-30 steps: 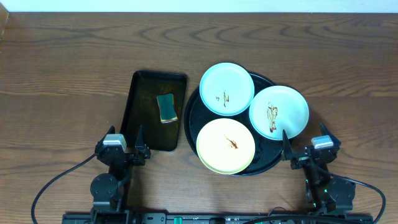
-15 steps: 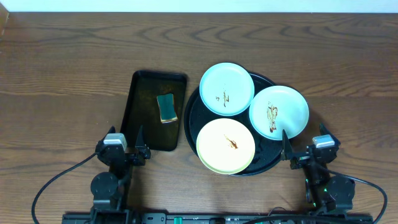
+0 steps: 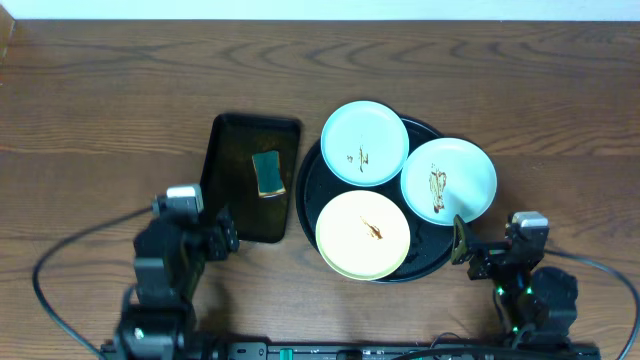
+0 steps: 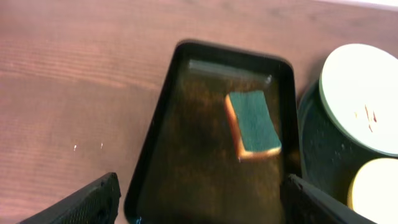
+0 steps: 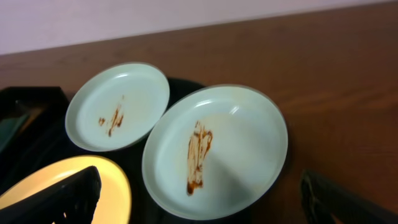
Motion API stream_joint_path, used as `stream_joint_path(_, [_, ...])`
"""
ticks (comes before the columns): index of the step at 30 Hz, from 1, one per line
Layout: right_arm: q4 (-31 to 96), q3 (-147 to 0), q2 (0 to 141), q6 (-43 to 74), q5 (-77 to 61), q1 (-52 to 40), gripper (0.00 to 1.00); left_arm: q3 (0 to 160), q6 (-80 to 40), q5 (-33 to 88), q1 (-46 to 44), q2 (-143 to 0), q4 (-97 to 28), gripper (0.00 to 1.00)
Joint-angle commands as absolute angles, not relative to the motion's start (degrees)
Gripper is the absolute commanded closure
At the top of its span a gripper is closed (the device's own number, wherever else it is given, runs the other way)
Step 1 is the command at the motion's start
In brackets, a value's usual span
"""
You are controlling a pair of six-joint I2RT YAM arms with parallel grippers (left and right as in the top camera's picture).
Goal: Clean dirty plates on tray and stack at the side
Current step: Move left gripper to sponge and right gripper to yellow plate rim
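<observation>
The left arm has turned its gripper in place since a second ago, so it looks bigger from above. The right arm has turned its gripper too, almost in place. The plates, the sponge and both trays have not moved.

From above, the round tray [image 3: 428, 252] sits on the table [image 3: 100, 100] with all three plates on it. One mint plate [image 3: 365, 143] is at the back. The other mint plate [image 3: 449, 180] is on the right and hangs over the rim. The yellow plate [image 3: 363, 235] is at the front and hangs over the rim too. Each plate has brown smears. The long tray [image 3: 215, 160] lies just beside the round tray, on its left, with the sponge [image 3: 267, 173] inside. The left gripper [image 3: 205, 228] is at the near end of the long tray. The right gripper [image 3: 490, 245] is near the round tray's right side. Both have their jaws wide apart and hold nothing.

The left wrist camera looks down on the long tray [image 4: 186, 162] and the green sponge [image 4: 253, 123] lying flat in it. The two dark fingers [image 4: 87, 202] are far apart at the bottom corners, with nothing between them.

The right wrist camera shows both mint plates side by side, with their edges touching or nearly so. The nearer one [image 5: 217, 149] has a long brown streak. The yellow plate [image 5: 115, 196] peeks in at the lower left. Its fingers [image 5: 345, 202] are spread wide and empty.
</observation>
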State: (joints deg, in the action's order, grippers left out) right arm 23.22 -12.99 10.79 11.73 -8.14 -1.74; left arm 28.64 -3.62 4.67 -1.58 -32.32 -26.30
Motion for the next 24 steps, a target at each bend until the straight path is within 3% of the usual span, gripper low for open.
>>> stream_joint_path(1, [26.06,-19.2,17.5,15.46,-8.86,-2.17,0.01,38.33,-3.68,6.33,-1.3,-41.82,-31.46,0.17])
stream_joint_path(10, [41.58,-40.01,43.22,15.38,-14.0,-2.22,0.01,61.17,-3.68,9.96,-1.3,-61.91,-53.43,0.18])
stream_joint_path(16, [47.13,-47.57,54.96,13.13,-14.52,-2.22,0.01,62.13,-3.7,11.16,-1.3,-63.4,-55.55,0.18])
stream_joint_path(19, [45.91,-47.57,57.74,11.81,-22.31,-2.24,0.01,62.13,-3.7,12.32,-1.3,-63.4,-54.33,0.18])
stream_joint_path(21, [44.73,-47.57,59.33,11.14,-25.8,-2.28,0.18,62.13,-3.68,13.47,-1.3,-63.4,-52.9,0.17])
stream_joint_path(24, [45.63,-47.57,61.39,11.33,-25.45,-3.29,0.22,62.13,-4.32,14.98,-1.43,-63.83,-49.67,0.17])
